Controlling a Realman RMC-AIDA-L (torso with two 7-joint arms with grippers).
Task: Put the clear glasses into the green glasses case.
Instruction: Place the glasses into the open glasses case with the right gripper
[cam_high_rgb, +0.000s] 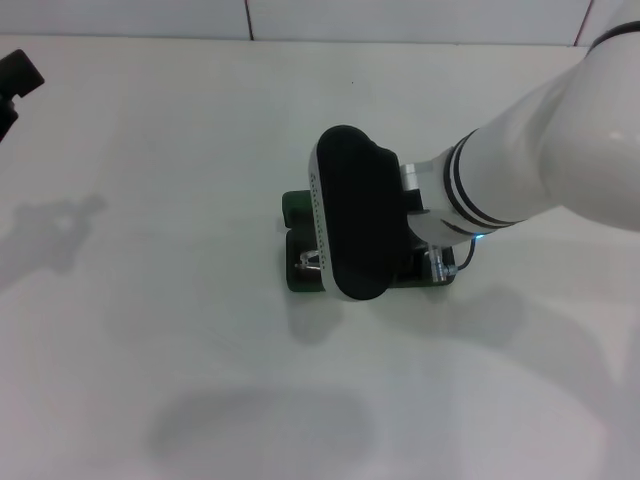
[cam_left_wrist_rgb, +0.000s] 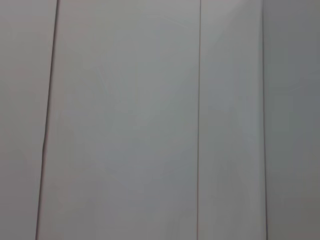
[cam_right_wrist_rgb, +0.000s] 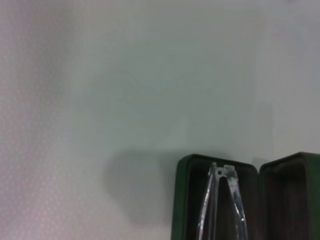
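Right gripper (cam_high_rgb: 385, 262) low over the green glasses case (cam_right_wrist_rgb: 192, 200), jaw state hidden behind the wrist housing, cannot tell. Clear glasses (cam_right_wrist_rgb: 222, 202) lying inside the open case, arms folded together. Case resting on the white table (cam_high_rgb: 150, 300). Left gripper (cam_high_rgb: 15, 75) parked far off at the table's far left edge.

Hidden in head view under the right gripper (cam_high_rgb: 352, 212): most of the green glasses case (cam_high_rgb: 296, 276) and the clear glasses (cam_high_rgb: 309, 262). Fingers not visible. Cut at 6 o'clock in right wrist view: case and glasses. Cut at 9 o'clock: left gripper (cam_high_rgb: 14, 72).
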